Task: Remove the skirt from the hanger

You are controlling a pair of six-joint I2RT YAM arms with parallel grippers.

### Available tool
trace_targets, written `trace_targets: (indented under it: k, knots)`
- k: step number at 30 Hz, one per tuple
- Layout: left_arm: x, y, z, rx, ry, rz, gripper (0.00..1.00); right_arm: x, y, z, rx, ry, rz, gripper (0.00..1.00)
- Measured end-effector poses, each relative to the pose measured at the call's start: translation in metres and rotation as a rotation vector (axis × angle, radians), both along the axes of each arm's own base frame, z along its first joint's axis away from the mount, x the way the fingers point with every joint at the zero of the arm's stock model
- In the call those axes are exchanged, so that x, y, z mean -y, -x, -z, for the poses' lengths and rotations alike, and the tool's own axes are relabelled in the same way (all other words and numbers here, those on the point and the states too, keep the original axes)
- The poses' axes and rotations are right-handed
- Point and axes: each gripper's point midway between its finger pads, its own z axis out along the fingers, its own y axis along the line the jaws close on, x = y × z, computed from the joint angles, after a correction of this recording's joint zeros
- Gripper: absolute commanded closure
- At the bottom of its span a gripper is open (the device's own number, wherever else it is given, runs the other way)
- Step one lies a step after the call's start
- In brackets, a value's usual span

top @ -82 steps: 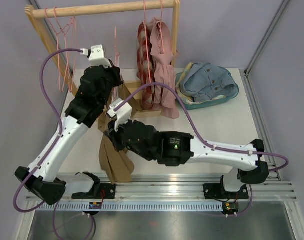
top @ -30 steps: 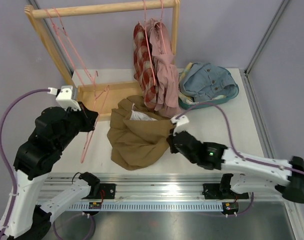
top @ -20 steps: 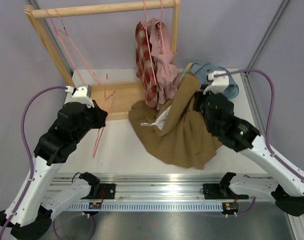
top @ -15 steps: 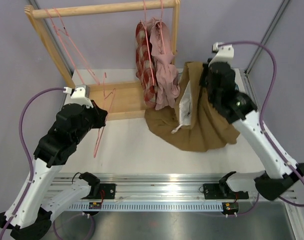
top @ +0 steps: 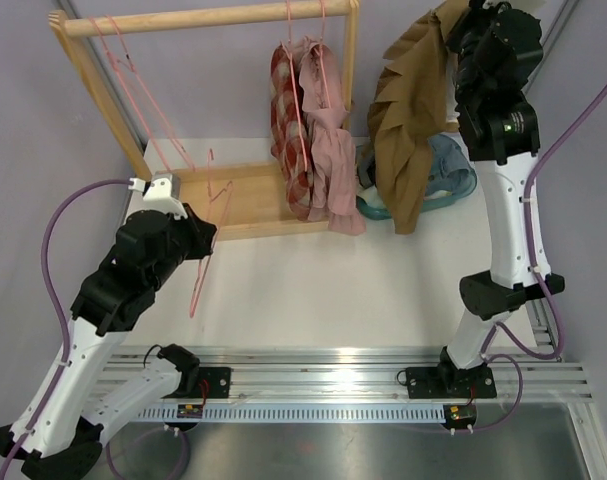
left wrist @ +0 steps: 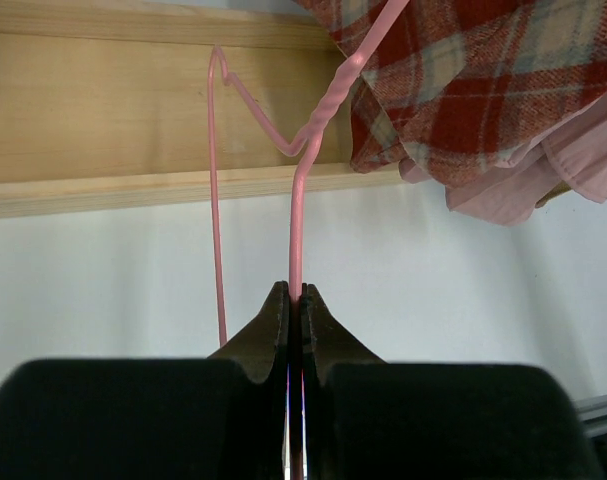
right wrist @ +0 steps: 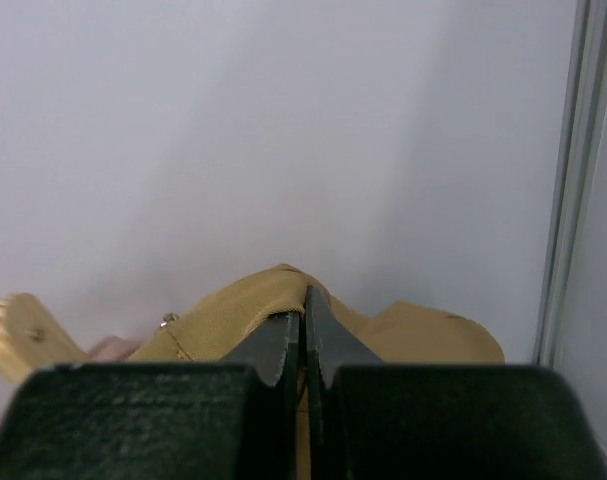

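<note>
Skirt (top: 408, 140): soft, light, limp cloth, hanging high over the counter's (top: 383, 290) far right, pinched at its top fold by closed right fingers (right wrist: 278, 350). Left fingers (left wrist: 268, 335) clamp the bare hanger (left wrist: 295, 230).

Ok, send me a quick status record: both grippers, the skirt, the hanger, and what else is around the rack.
left gripper: shut on the wire of the pink hanger
right gripper: shut on the brown skirt, raised high at the far right
skirt state: off the hanger, dangling above the denim garment
hanger state: bare, held over the table in front of the rack's base
wooden rack: plaid garment and pink garment hang from its bar
</note>
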Motion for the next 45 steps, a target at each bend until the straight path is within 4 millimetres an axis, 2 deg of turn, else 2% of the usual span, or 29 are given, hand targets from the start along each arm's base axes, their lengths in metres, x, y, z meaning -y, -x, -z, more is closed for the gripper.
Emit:
trace_targets:
  k: [2,4,6,9,11,12,13,14,15,17,19,23,24,26,29,32,34,36,39,42,45]
  knots:
    - [0.000,0.000,0.002,-0.001,0.008,-0.003,1.00,0.008,-0.020,0.025,-0.042,-0.014,-0.007,1.00]
    - [0.001,0.000,0.004,-0.003,0.018,-0.006,1.00,0.011,-0.052,0.074,-0.125,-0.029,-0.018,1.00]
    - [0.003,-0.002,0.008,-0.011,0.025,-0.008,1.00,0.006,-0.086,0.141,-0.245,-0.037,-0.044,1.00]
    - [0.006,-0.003,0.012,-0.027,0.034,-0.004,1.00,-0.020,-0.139,0.274,-0.490,-0.048,-0.113,1.00]
    - [0.009,-0.006,0.014,-0.036,0.034,-0.002,1.00,-0.036,-0.155,0.362,-0.657,-0.068,-0.155,0.99]
    - [0.010,-0.008,0.016,-0.041,0.030,-0.002,1.00,-0.041,-0.153,0.402,-0.741,-0.083,-0.169,0.50]
    - [0.010,-0.009,0.016,-0.046,0.026,-0.002,1.00,-0.045,-0.149,0.429,-0.798,-0.106,-0.177,0.09]
    - [0.010,-0.010,0.016,-0.057,0.017,-0.002,1.00,-0.047,-0.139,0.456,-0.863,-0.120,-0.183,0.01]
    - [0.011,-0.012,0.012,-0.059,0.009,-0.001,1.00,-0.049,-0.130,0.475,-0.907,-0.137,-0.189,0.01]
    - [0.013,-0.018,-0.001,-0.048,-0.005,0.002,1.00,-0.051,-0.119,0.487,-0.935,-0.170,-0.199,0.00]
    - [0.015,-0.027,-0.027,-0.010,-0.012,0.004,1.00,-0.051,-0.104,0.480,-0.931,-0.204,-0.203,0.00]
    - [0.017,-0.046,-0.090,0.107,-0.019,-0.003,1.00,-0.050,-0.051,0.434,-0.853,-0.270,-0.228,0.01]
    - [0.018,-0.051,-0.104,0.133,-0.023,-0.008,1.00,-0.052,-0.032,0.420,-0.826,-0.281,-0.241,0.00]
    - [0.019,-0.061,-0.131,0.180,-0.032,-0.014,1.00,-0.070,0.008,0.392,-0.747,-0.285,-0.299,0.01]
    - [0.021,-0.083,-0.162,0.241,-0.042,-0.036,1.00,-0.126,0.070,0.370,-0.676,-0.267,-0.470,0.01]
    - [0.012,-0.112,-0.174,0.257,-0.059,-0.084,1.00,-0.174,0.122,0.386,-0.707,-0.236,-0.622,0.01]
    - [-0.003,-0.139,-0.180,0.261,-0.063,-0.141,1.00,-0.193,0.150,0.415,-0.775,-0.208,-0.668,0.01]
    - [-0.015,-0.163,-0.185,0.270,-0.063,-0.189,1.00,-0.203,0.177,0.448,-0.858,-0.173,-0.695,0.01]
    - [-0.039,-0.195,-0.175,0.246,-0.076,-0.259,1.00,-0.204,0.213,0.482,-0.945,-0.127,-0.716,0.01]
    - [-0.052,-0.211,-0.162,0.217,-0.080,-0.286,1.00,-0.200,0.231,0.486,-0.963,-0.104,-0.724,0.00]
    - [-0.057,-0.219,-0.156,0.205,-0.063,-0.290,0.98,-0.198,0.236,0.468,-0.910,-0.118,-0.734,0.01]
